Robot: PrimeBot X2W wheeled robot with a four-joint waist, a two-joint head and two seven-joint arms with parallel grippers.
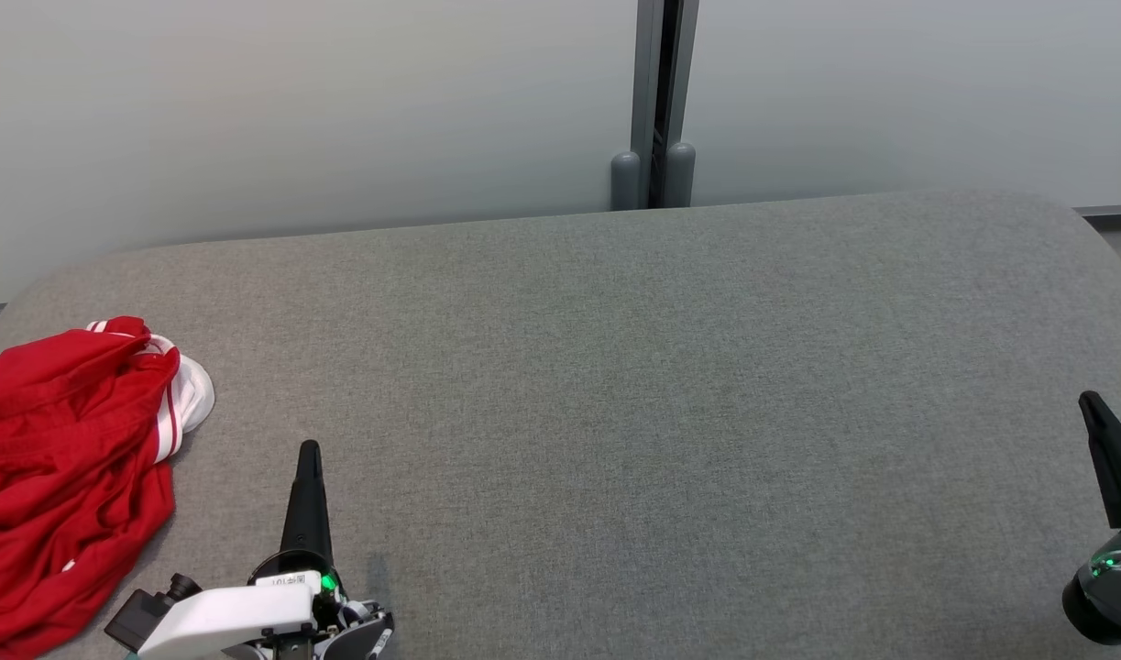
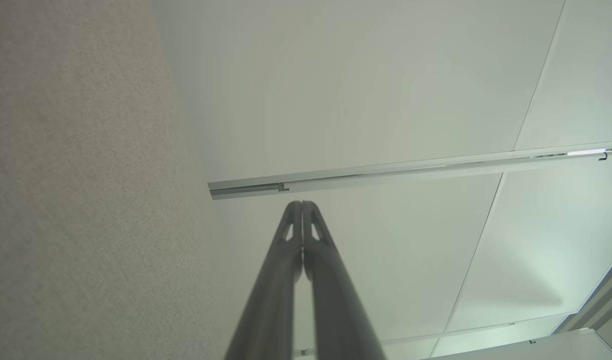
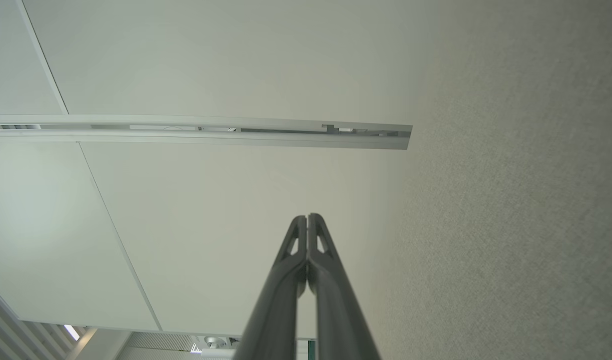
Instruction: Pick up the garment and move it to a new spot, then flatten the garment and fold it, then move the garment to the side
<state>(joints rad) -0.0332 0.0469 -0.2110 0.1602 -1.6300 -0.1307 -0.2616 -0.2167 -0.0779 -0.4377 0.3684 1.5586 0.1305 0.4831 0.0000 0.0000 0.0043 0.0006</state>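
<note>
A: Where is the garment [image 1: 56,467] seen?
B: Red with white stripes, it is crumpled at eight o'clock on the grey table [image 1: 615,367].
A: And the claws?
B: The left gripper [image 1: 309,451] is clenched on nothing at seven o'clock; the writing on its white label [image 1: 285,580] cannot be read. The right gripper [image 1: 1090,403] is clenched, empty, at four o'clock.

Left fingers [image 1: 305,509] on show: long, black, tapering to a blunt tip, with a round dark collar at the base. Behind them is a glossy white forearm shell [image 1: 221,619] with a small printed label [image 1: 285,579], a green light [image 1: 326,582] and a black boxy camera [image 1: 143,616]. Up close, there's a teardrop slot [image 2: 287,232] near each tip. Right fingers [image 1: 1110,467] match, on a dark housing [image 1: 1096,600] with what looks like another green light.
</note>
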